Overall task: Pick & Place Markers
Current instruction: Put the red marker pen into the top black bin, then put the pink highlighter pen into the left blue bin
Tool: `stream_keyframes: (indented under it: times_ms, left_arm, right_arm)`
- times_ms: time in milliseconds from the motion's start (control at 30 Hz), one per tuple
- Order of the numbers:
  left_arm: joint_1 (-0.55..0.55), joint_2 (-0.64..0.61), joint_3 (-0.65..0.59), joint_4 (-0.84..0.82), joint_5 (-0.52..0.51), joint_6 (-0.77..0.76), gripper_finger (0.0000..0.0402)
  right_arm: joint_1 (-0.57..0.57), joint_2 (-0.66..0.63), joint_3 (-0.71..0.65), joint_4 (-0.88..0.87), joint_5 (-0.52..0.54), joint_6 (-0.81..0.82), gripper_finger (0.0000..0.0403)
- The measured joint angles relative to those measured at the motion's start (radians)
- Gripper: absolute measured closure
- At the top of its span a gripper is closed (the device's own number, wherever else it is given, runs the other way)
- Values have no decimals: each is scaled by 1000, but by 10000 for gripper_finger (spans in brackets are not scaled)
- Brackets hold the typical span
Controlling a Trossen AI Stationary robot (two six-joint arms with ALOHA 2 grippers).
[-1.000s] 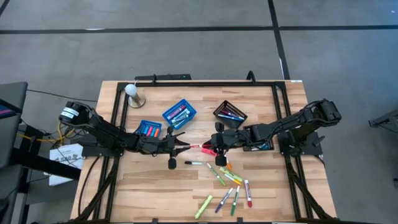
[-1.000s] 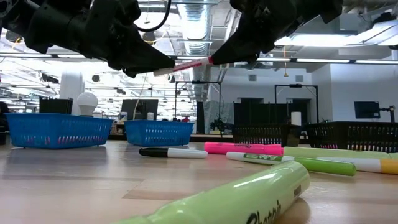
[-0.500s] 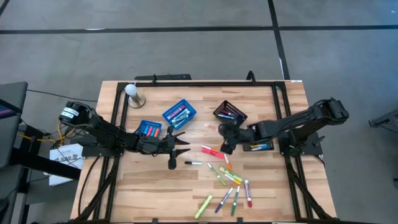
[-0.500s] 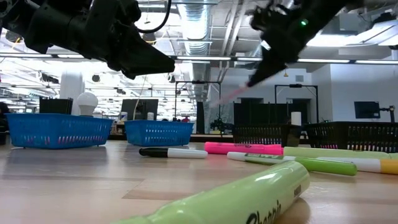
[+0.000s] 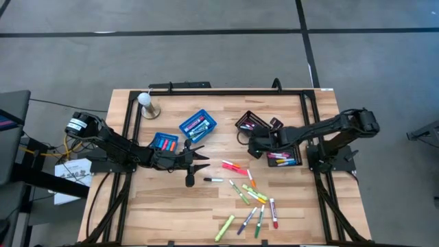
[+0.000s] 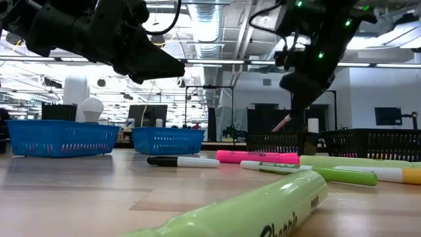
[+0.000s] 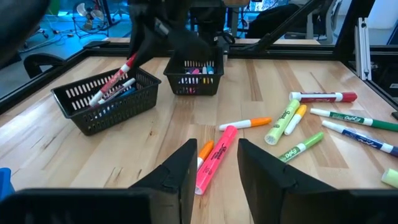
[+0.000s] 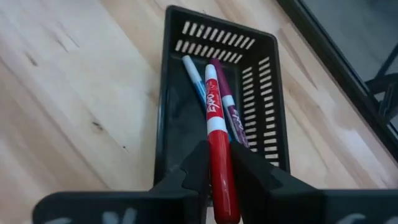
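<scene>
Red marker hung over the black basket, ready to drop.

The right gripper (image 8: pixel 217 163) pinched the red marker (image 8: pixel 214 134) above the black basket (image 8: pixel 268 93); best lowered inside before release. The left gripper (image 7: pixel 214 163) waited with jaws spread near the loose markers (image 5: pixel 250 199).

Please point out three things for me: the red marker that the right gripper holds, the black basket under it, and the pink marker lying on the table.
red marker (image 8: pixel 219 149), right wrist view, on its red barrel.
black basket (image 8: pixel 264 134), right wrist view, on its slotted side wall.
pink marker (image 7: pixel 211 160), left wrist view, on the middle of its body.
</scene>
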Motion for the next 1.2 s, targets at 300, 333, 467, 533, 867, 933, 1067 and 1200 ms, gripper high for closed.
stream_keyframes:
  times_ms: [300,333,467,533,867,933,1067,1200]
  left_arm:
    - [0,0,0,0,0,-26,289]
    - [0,0,0,0,0,-26,289]
    - [0,0,0,0,0,-26,289]
    - [0,0,-1,-1,0,-26,289]
    - [0,0,-2,-5,0,-28,289]
    - [0,0,-4,-6,0,-44,289]
    - [0,0,-9,-4,1,-53,289]
    - [0,0,-11,-1,1,-71,289]
  right_arm:
    - [-40,160,-1,16,-5,-1,347]
    - [-44,171,1,27,-5,-7,346]
    - [-53,190,29,31,-5,-33,346]
    - [-47,186,45,24,-5,-36,346]
    - [31,136,96,-7,-4,-39,333]
    - [50,133,114,3,-5,-39,324]
    - [89,131,148,11,-70,-43,308]
    - [124,131,151,110,-256,-109,299]
